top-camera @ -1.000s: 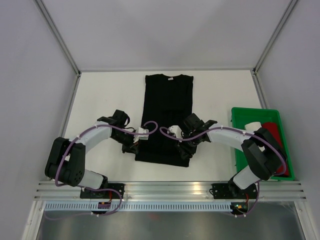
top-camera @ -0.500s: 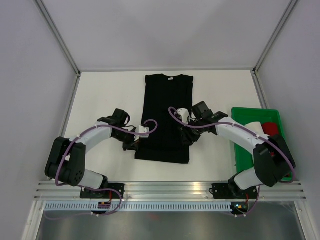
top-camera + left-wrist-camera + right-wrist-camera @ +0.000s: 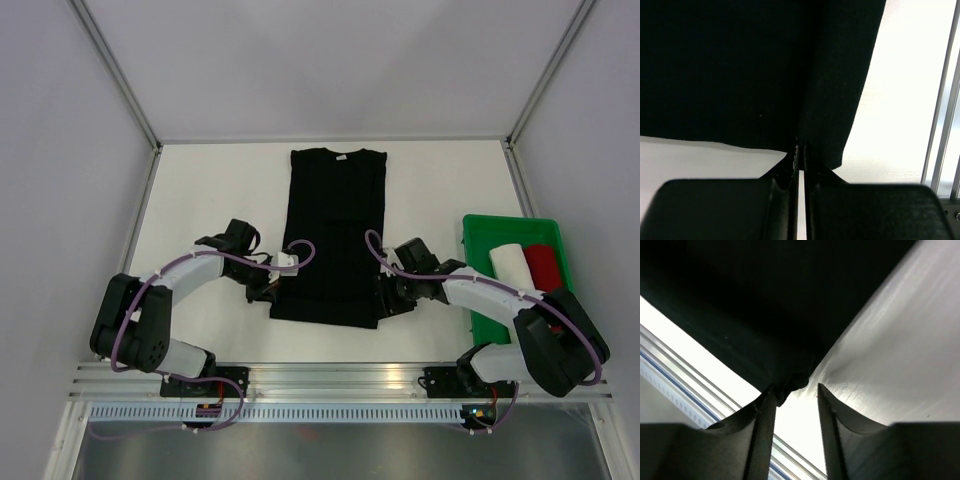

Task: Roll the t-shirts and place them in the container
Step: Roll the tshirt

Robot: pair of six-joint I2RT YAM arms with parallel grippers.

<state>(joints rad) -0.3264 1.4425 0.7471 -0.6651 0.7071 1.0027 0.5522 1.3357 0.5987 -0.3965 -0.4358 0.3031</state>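
A black t-shirt (image 3: 335, 235), folded into a long strip with a small white neck label at the far end, lies flat mid-table. My left gripper (image 3: 272, 290) is at its near left corner, and in the left wrist view the left gripper (image 3: 801, 145) is shut on the black hem (image 3: 830, 125). My right gripper (image 3: 385, 300) is low at the near right corner. In the right wrist view the right gripper (image 3: 795, 390) stands open, the shirt's corner (image 3: 790, 382) bunched against its left finger. A white roll (image 3: 510, 262) and a red roll (image 3: 545, 265) lie in the green bin.
The green bin (image 3: 510, 220) stands at the table's right edge, close to the right arm. An aluminium rail (image 3: 340, 380) runs along the near edge just in front of the shirt's hem. White table (image 3: 210, 200) shows to the left of the shirt, with walls on three sides.
My right gripper has come off the middle of the shirt, moved down to its near right corner and opened wider. The left gripper has stayed shut at the near left corner.
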